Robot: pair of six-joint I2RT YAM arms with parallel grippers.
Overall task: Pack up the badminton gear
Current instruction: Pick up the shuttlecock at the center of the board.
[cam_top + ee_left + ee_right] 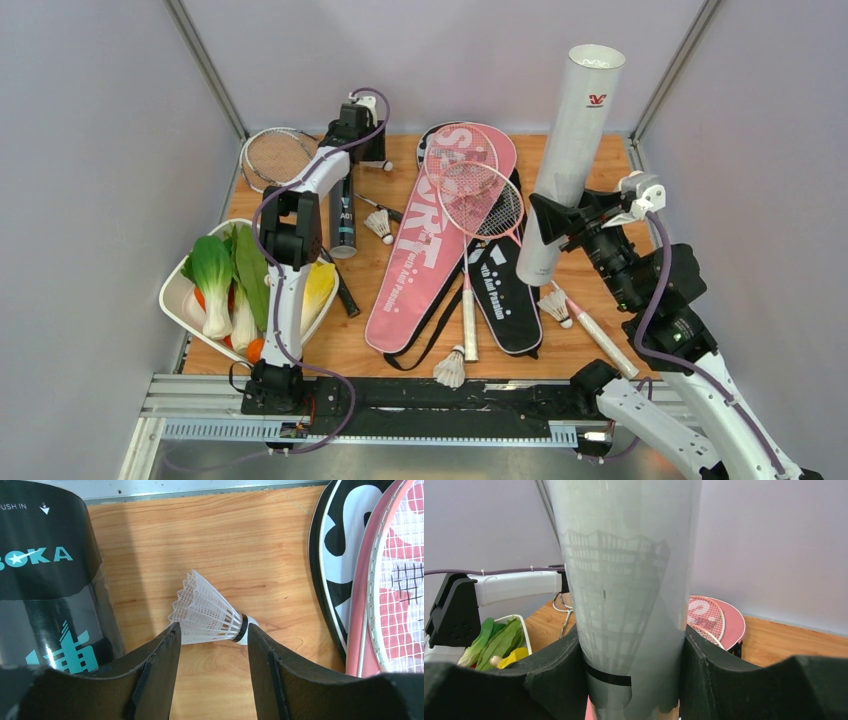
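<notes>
Well right of the black tube point(343, 222), the right gripper point(560, 222) clamps the white tube point(578, 130) mouth-up, likely to receive shuttlecocks. Just beside the black tube, the left gripper point(212, 640) stands apart astride a shuttlecock point(205, 614) on the tabletop point(225, 540).

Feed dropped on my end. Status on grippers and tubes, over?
Right gripper shut on white tube, raised, tilted. Left gripper open over a shuttlecock on the table beside the black tube. Nothing in the way.

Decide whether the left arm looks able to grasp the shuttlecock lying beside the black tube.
Probably yes. The left arm has its jaws open by the shuttlecock, which lies on the table in line with their gap. The black tube stands close but apart from it, perhaps crowding one jaw.
</notes>
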